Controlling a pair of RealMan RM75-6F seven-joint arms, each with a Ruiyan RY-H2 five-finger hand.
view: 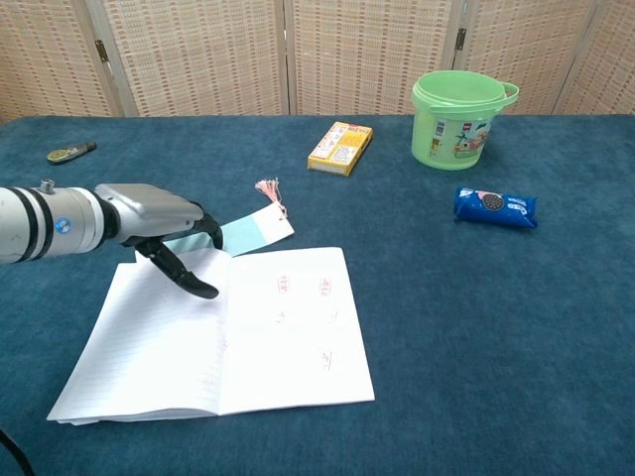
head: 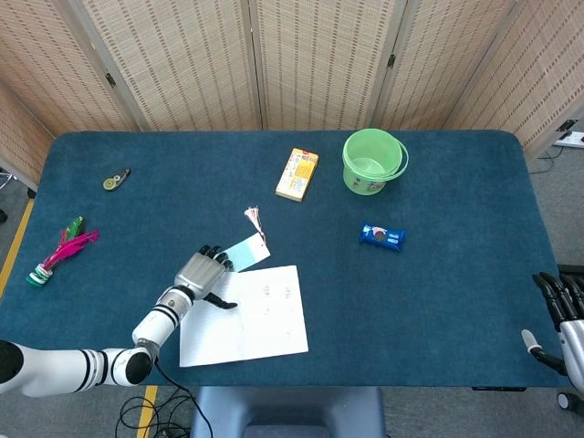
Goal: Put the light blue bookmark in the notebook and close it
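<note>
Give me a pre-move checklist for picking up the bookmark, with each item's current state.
1. Notebook lies open and flat on the table: ok.
2. Light blue bookmark is off the pages, lying partly under the notebook's far edge: ok for picking.
3. Left hand holds nothing; the bookmark is not gripped: not ok.
4. Left hand's contact with the bookmark's near end: cannot tell.
5. Right hand is parked at the table's edge, away from the work: ok.
6. Cookie pack, yellow box and green bucket stand apart from the notebook: ok.

Bright, even light; soft shadows; sharp focus.
</note>
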